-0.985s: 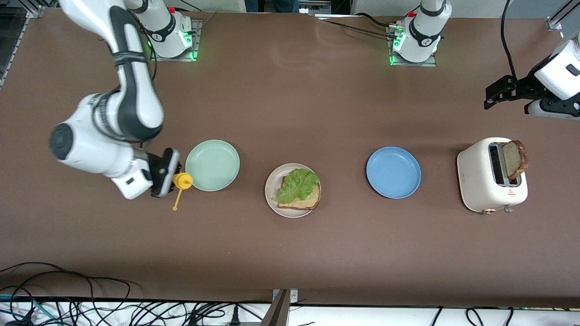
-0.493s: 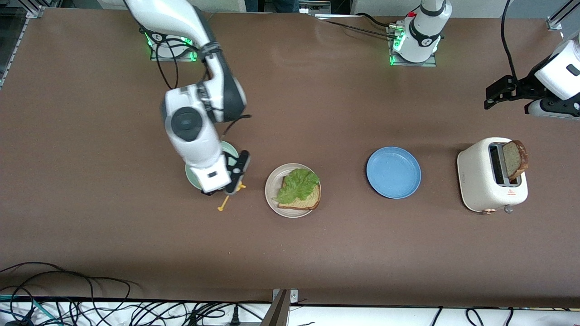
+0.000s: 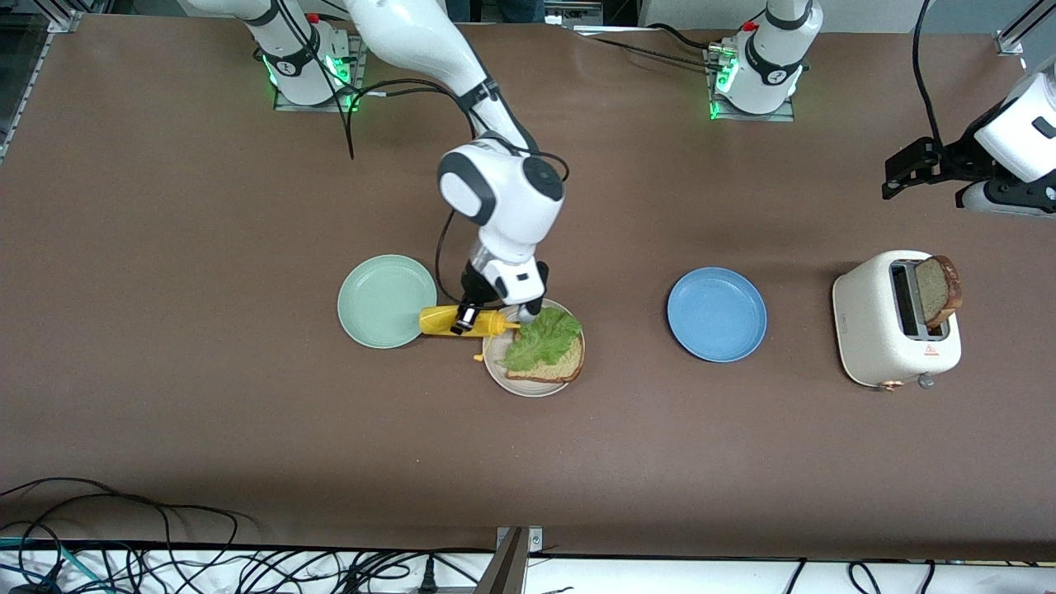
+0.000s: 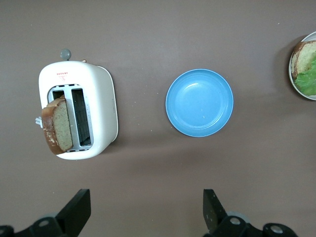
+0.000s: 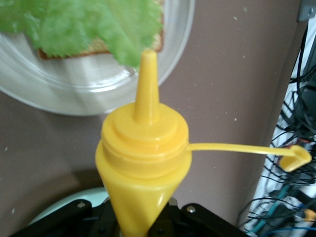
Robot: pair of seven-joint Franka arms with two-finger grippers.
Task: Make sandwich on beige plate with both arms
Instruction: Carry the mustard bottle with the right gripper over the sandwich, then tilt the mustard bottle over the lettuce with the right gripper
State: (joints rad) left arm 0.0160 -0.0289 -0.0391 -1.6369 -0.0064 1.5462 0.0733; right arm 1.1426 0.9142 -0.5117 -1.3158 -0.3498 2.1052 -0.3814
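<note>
Front view: the right gripper [image 3: 467, 318] is clamped on a yellow squeeze bottle [image 3: 459, 321], held on its side over the gap between the green plate [image 3: 386, 300] and the beige plate [image 3: 528, 381]. The nozzle points at the beige plate's rim, and the bottle's opened cap dangles on its strap just below.

On the beige plate lie one slice of bread [image 3: 550, 365] and, on top of it, a ruffled lettuce leaf [image 3: 542, 337]; no second slice covers the leaf.

The right wrist view looks along the bottle [image 5: 142, 163] to the nozzle tip, with the lettuce [image 5: 89, 24] and the plate's rim [image 5: 180, 29] past it and the cap strap sticking out to one side.

The left gripper [image 3: 906, 173] hangs with its fingers spread wide and empty, over the table near the left arm's end; that arm waits. In its wrist view the two black fingers [image 4: 76, 210] stand far apart above the bare table.

Under its gaze stand the white toaster [image 3: 895, 330], a slice of toast [image 3: 939, 290] jutting from one slot, and the blue plate [image 3: 716, 314], which sits between the toaster and the beige plate.
</note>
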